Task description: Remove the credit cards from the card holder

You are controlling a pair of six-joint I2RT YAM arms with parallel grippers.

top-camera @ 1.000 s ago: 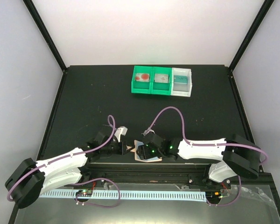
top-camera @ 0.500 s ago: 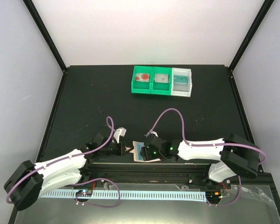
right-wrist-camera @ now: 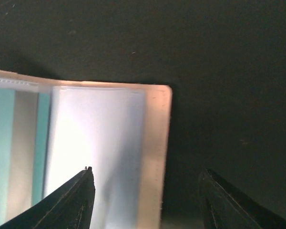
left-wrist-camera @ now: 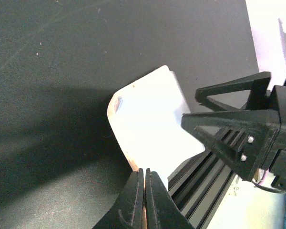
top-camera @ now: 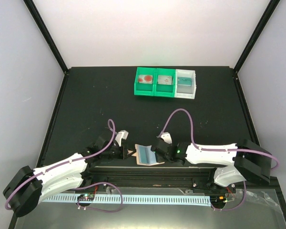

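Black tabletop (top-camera: 95, 100), white walls (top-camera: 157, 28): L tool (left-wrist-camera: 144, 171) pinches card holder (left-wrist-camera: 148, 124), R tool (right-wrist-camera: 148, 171) spread.

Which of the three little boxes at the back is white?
The rightmost box. The middle box and the left box are green.
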